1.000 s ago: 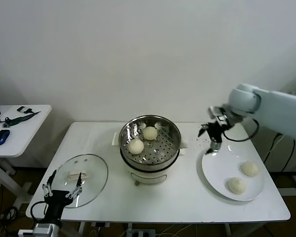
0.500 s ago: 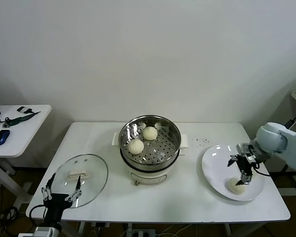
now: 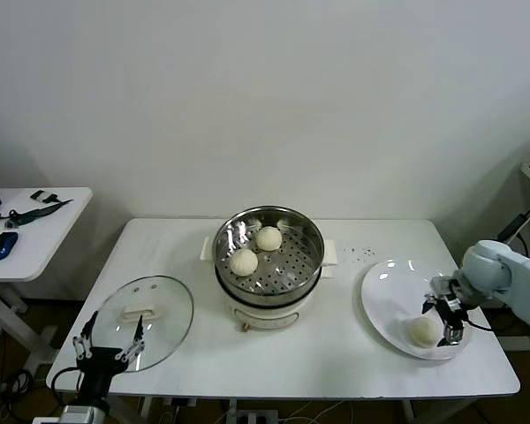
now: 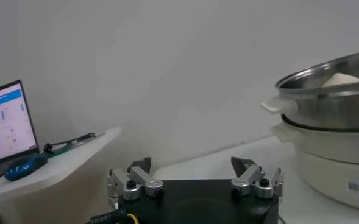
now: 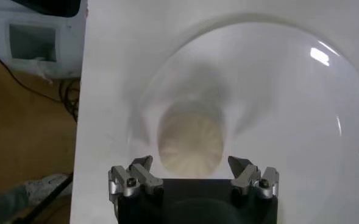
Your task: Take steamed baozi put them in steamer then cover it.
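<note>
On a small side table (image 3: 35, 231) at the far left lie a blue mouse (image 3: 1, 245) and some cables. On the main white table (image 3: 336, 353), the cover (image 3: 146, 320) lies flat near the left front edge, its white handle up. Just in front of it, above the table edge, waits the left gripper (image 3: 109, 346), its claw released and holding nothing; it is parked.

In the middle stands the steamer (image 3: 268, 252) on its white pot base, uncovered. Two steamed baozi sit on its perforated floor, one (image 3: 243, 261) nearer and to the left, the other (image 3: 268, 238) farther back, close together.

On the right is a white plate (image 3: 389, 305). In the head view one baozi (image 3: 421, 330) shows on its near part. A fourth may lie hidden behind the arm; I cannot tell. The right gripper (image 3: 450, 323) is low over the plate, just right of that bun. The right wrist view shows the bun (image 5: 190, 139) lying between the two spread fingers (image 5: 133, 178), the claw wide and gripping nothing yet.

The step in hand looks like picking the third bun. The next move probably calls for settling around it, closing gently so the soft dough is not crushed, then lifting and carrying it left to a free spot in the steamer. The cover comes last.
</note>
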